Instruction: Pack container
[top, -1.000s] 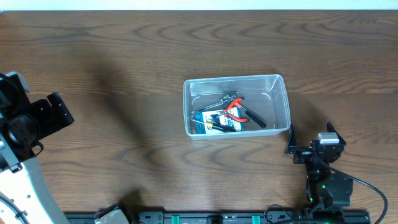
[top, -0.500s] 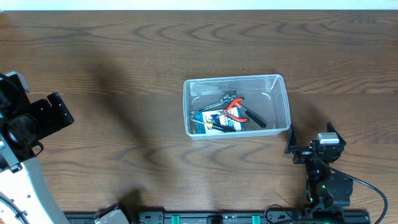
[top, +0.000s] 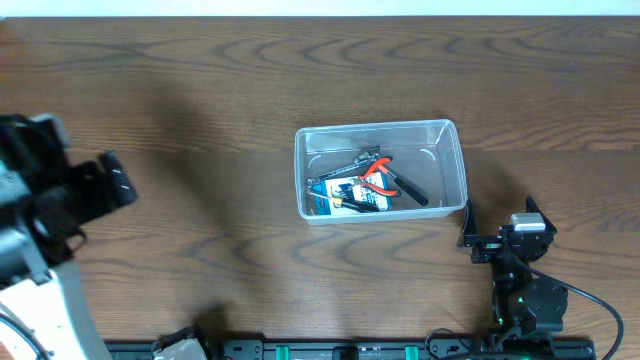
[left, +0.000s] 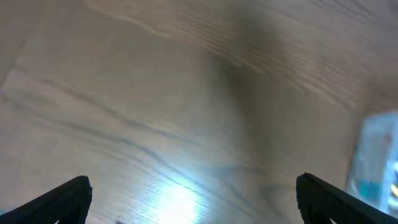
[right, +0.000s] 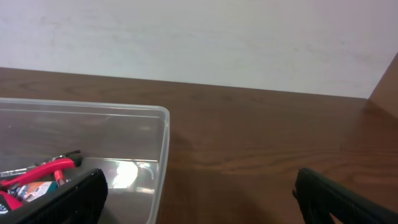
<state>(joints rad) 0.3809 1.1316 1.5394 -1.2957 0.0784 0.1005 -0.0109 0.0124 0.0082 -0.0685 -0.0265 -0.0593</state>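
Container (top: 437, 160) sits near my right pincer (top: 497, 225), ahead and left, long side sideways. Pincer spread wide, holding nothing.

Blurred container (left: 378, 158), cut off rightward

"How did the left hand (left: 193, 202) stand?"
"Spread wide with nothing in it. The left arm (top: 35, 285) sat at the far left, blurred from overhead."
"And the right hand (right: 199, 199)?"
"Wide open too, empty, low at the front right."
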